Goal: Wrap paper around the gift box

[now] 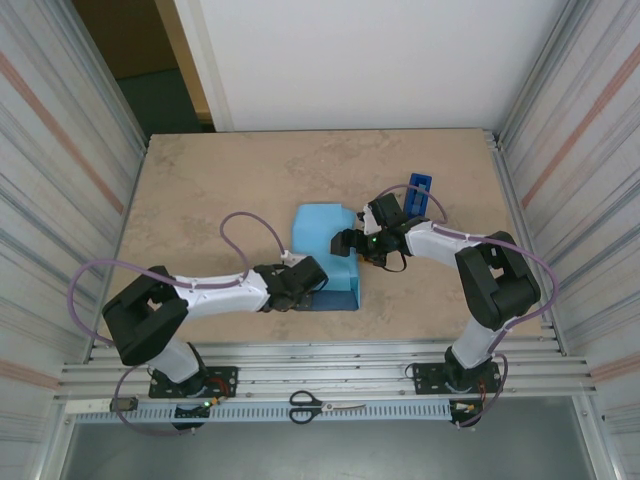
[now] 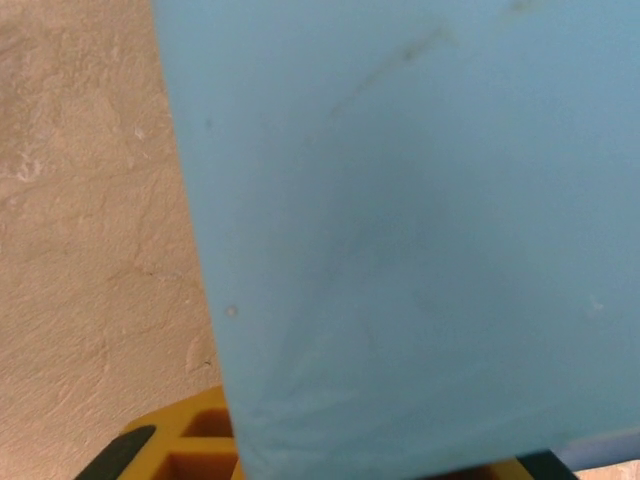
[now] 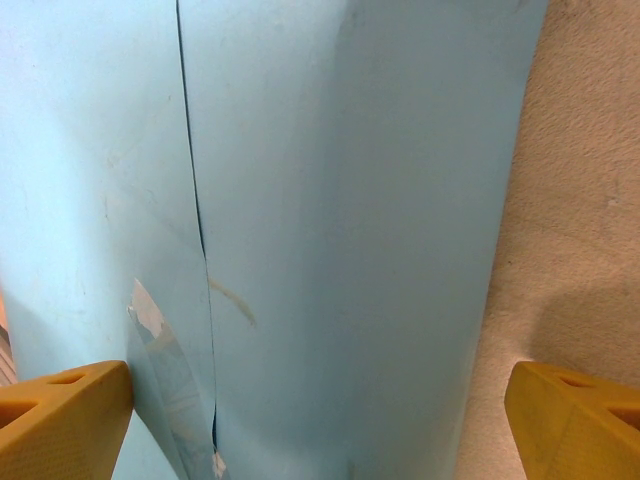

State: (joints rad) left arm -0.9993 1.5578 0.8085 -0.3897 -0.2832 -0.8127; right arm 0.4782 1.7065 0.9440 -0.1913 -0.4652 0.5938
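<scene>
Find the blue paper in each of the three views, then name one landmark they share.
Top external: the paper sits mid-table, folded over.
Left wrist: the paper spans centre and right; table at left.
Right wrist: the paper spans left and middle; table at right.
Shared landmark: the beige table beside the paper.

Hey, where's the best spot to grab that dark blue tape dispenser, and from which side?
Take the tape dispenser across its narrow width, about mid-length, coming straight down from above. It is long and slim, and sits apart from the paper on bare table, so jaws should fit either side.
</scene>
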